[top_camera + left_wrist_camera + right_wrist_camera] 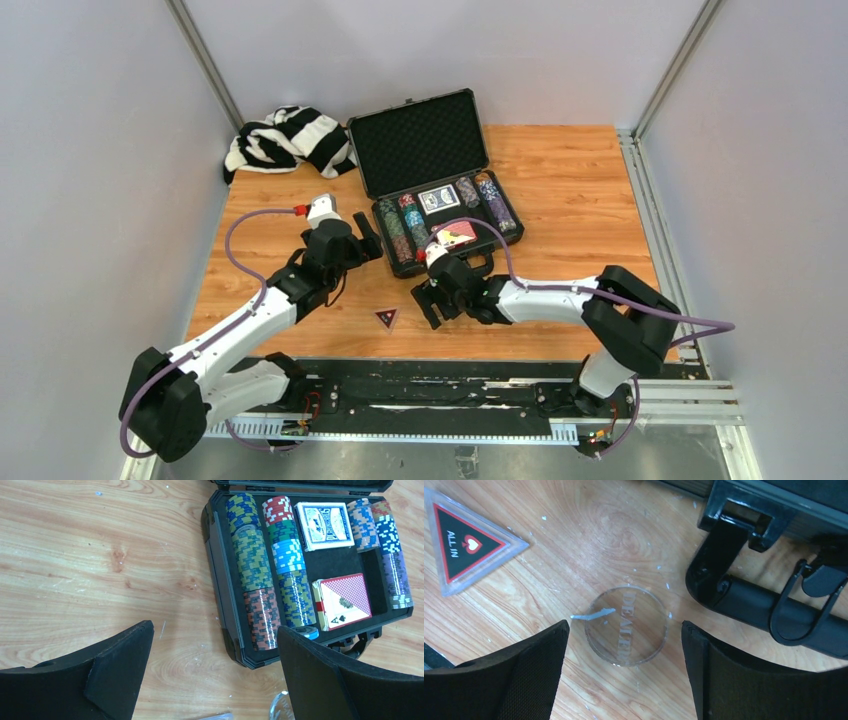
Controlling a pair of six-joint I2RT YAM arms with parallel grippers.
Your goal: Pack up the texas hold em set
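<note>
The black case lies open at the table's back, its foam lid up. In the left wrist view the case holds rows of multicoloured chips, a blue-backed deck and a red-backed deck. A clear round "DEALER" disc lies on the table by the case handle. My right gripper is open just above the disc, one finger on each side of it. My left gripper is open and empty over bare table at the case's near left corner.
A triangular "ALL IN" marker lies on the wood in front of the case, also in the right wrist view. A black-and-white striped cloth is bunched at the back left. Walls close in the table's sides.
</note>
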